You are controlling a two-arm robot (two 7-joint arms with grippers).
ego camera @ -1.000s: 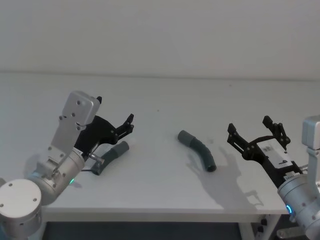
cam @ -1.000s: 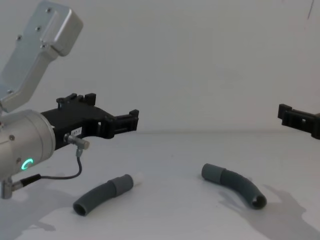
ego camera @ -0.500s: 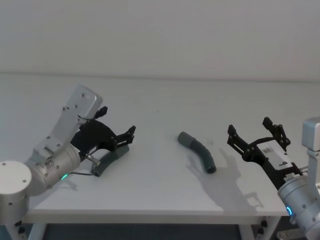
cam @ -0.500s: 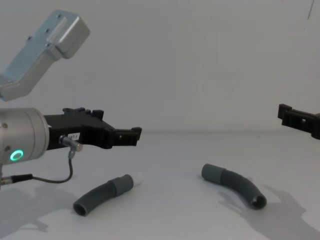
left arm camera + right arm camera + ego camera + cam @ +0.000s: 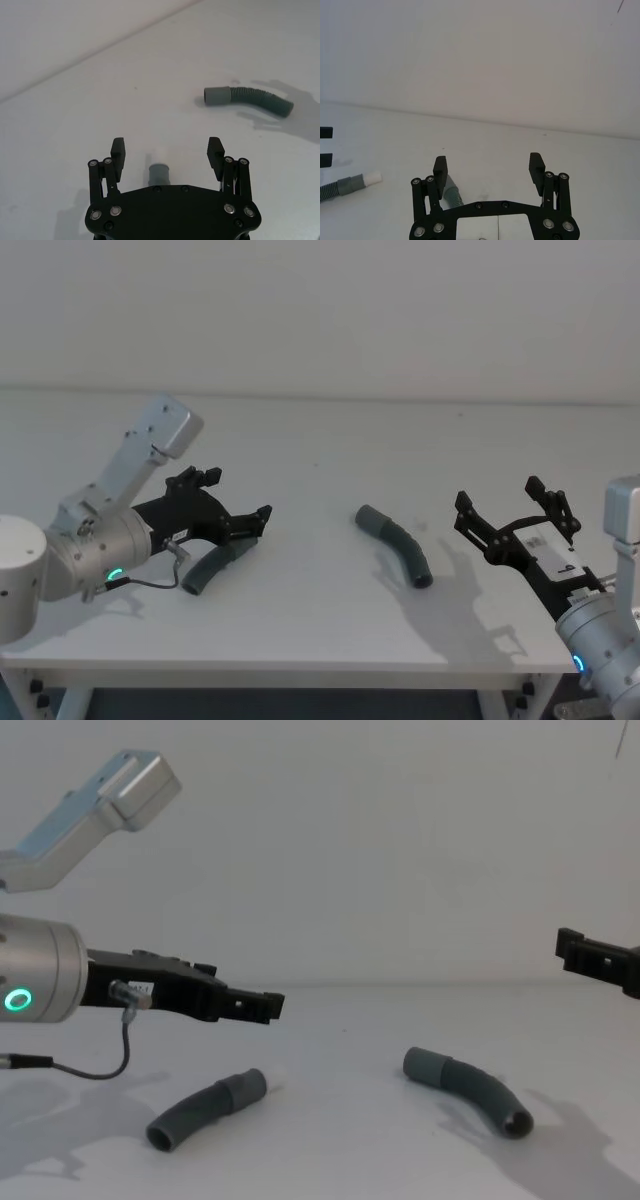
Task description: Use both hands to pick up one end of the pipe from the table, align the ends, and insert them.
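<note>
At nine o'clock on the surface [image 5: 320, 455], left tool [image 5: 238, 496], spread wide and empty, hovers just above the white-tipped pipe piece [image 5: 214, 566]. Cuffed pipe piece [image 5: 400, 544] lies apart near centre. Right tool [image 5: 498, 494], likewise spread and empty, hangs at three o'clock.

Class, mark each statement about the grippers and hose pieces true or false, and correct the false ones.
1. The black left gripper is shut on the white-tipped dark-grey ribbed hose piece. False: it is open, above that piece, which lies on the white table.
2. The grey-cuffed ribbed hose piece lies on the table. True.
3. The black right gripper is open and holds nothing. True.
4. The two hose pieces are joined. False: they lie apart.
</note>
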